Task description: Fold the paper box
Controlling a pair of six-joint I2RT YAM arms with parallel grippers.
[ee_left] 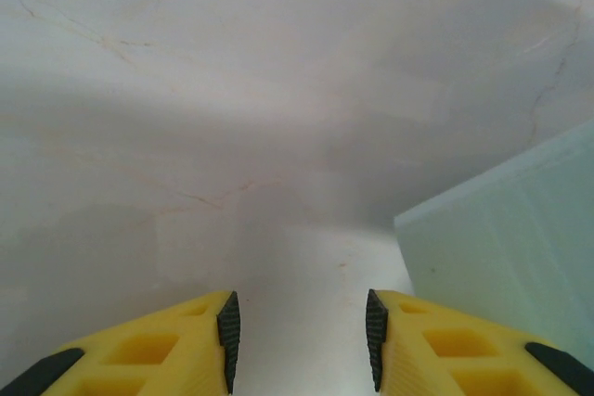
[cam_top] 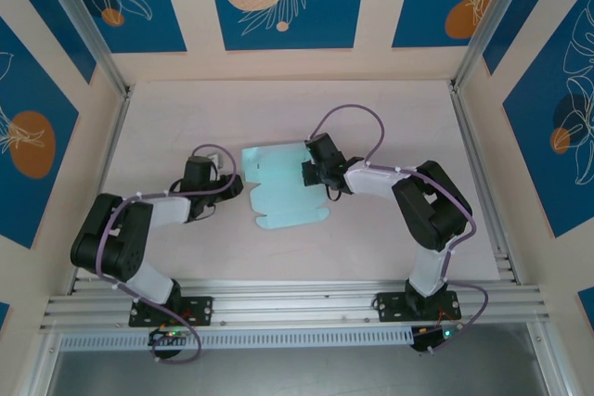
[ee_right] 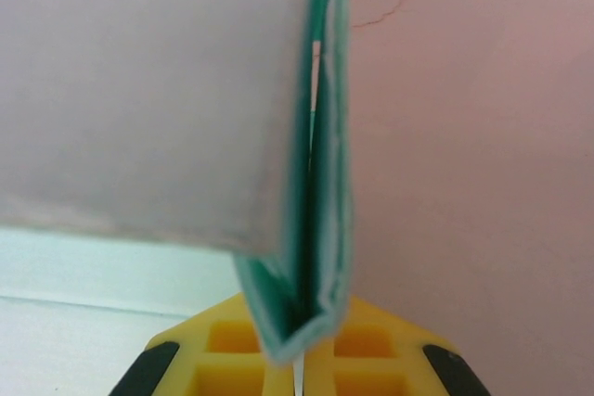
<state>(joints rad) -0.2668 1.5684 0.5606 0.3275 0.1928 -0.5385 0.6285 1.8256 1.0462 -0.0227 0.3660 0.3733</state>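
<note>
pale veined bench point(cam_top: 278, 108), walled by blue leaf-print panels point(cam_top: 316, 6). light-blue paper box point(cam_top: 278, 194) lies flat at mid-bench between the arms. right pincer point(ee_right: 299, 345) clamps its folded right edge; left pincer point(ee_left: 302, 322) stands parted and empty, just left of the sheet.

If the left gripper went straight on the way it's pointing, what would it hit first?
Probably the bare table, dead ahead of the left gripper. A corner of the paper box lies just off to the side, so one finger might clip it; depth is hard to judge.
</note>
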